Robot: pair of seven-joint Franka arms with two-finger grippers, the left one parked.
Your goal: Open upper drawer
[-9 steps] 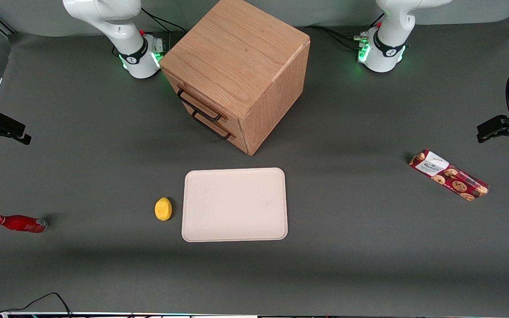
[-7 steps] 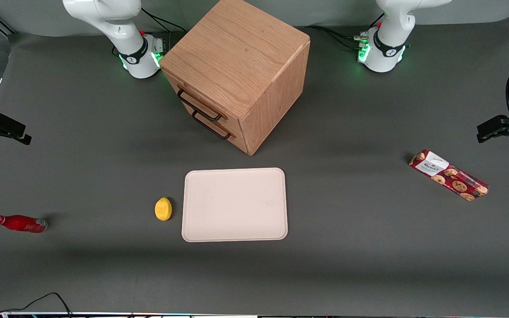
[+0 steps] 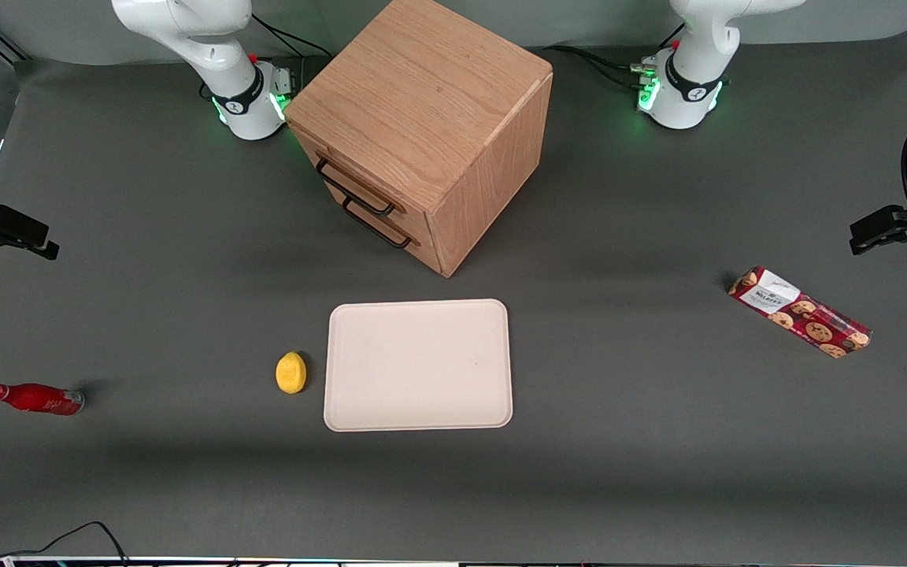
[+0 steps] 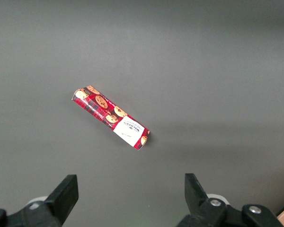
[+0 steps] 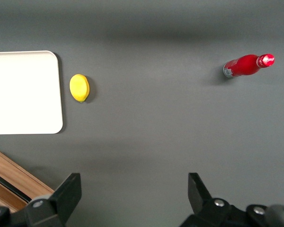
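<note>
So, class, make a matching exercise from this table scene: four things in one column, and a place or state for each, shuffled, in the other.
1 upper drawer
2 lemon
3 red bottle
4 pincer

a lying at the working arm's end of the table
b closed
c beside the tray
d open, above bare table

Pairs: 1-b, 2-c, 3-a, 4-d
</note>
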